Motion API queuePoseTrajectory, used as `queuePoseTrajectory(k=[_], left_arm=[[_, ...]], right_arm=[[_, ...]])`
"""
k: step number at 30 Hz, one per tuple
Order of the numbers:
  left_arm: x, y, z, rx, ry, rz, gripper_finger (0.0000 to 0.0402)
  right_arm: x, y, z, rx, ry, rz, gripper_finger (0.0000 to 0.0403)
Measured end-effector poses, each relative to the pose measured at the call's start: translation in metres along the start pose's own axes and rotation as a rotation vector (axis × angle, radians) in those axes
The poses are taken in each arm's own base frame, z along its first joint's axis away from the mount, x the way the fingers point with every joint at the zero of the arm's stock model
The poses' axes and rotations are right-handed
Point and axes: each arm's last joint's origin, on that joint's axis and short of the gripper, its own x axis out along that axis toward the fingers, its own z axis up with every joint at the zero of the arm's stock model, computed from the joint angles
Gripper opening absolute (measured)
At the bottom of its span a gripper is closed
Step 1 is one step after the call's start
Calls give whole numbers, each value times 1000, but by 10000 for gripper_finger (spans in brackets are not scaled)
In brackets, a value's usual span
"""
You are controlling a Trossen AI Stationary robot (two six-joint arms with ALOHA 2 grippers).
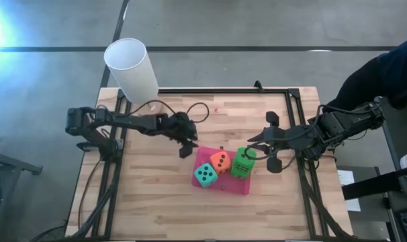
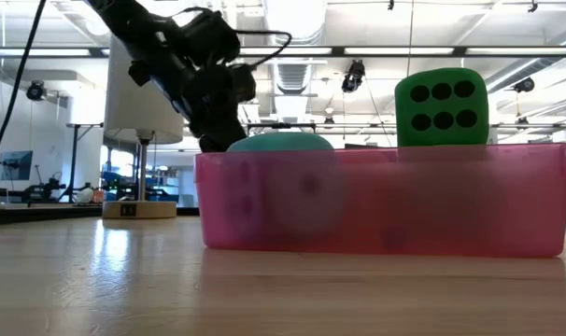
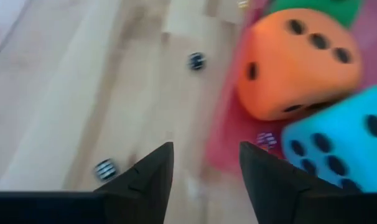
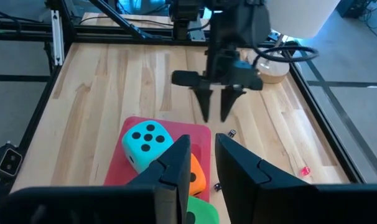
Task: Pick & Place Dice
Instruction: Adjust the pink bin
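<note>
A pink tray [image 1: 236, 189] lies mid-table and holds a teal die [image 1: 205, 175], an orange die [image 1: 219, 161] and a green die [image 1: 243, 163]. In the low view the green die [image 2: 440, 105] stands well above the tray's wall [image 2: 386, 201]. My left gripper [image 1: 187, 148] hangs open just off the tray's far left corner, slanting down, with wood and the tray's pink corner between its fingers [image 3: 156, 168]. The orange die [image 3: 297, 59] and teal die [image 3: 341, 140] lie beside it. My right gripper [image 1: 253, 142] hovers high over the green die, its fingers [image 4: 179, 158] slightly apart and holding nothing.
A tall white cylinder [image 1: 131, 67] stands at the far left corner. Two tiny striped objects [image 3: 196, 60] [image 3: 105, 168] and a small red bit [image 4: 305, 170] lie on the wood. A dark frame [image 1: 294, 107] edges the table. A person's dark sleeve [image 1: 385, 67] shows at the far right.
</note>
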Motion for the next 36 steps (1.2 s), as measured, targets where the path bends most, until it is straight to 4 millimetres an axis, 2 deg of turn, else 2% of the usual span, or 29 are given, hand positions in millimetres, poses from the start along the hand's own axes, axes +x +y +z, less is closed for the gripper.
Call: queuePoseTrajectory(k=[6, 10, 19, 26, 36], left_arm=[[-5, 24, 1, -111, -5, 66, 171], [-4, 35, 5, -94, -54, 142, 161], [27, 41, -8, -63, 21, 110, 141], [29, 29, -4, 70, -15, 30, 128], [36, -6, -6, 164, -7, -52, 120]], right_arm=[[0, 0, 0, 2, 0, 0, 76], [0, 0, 0, 1, 0, 0, 83], [0, 0, 1, 7, -6, 1, 88], [0, 0, 2, 13, -21, 4, 77], [0, 0, 2, 10, -20, 4, 76]])
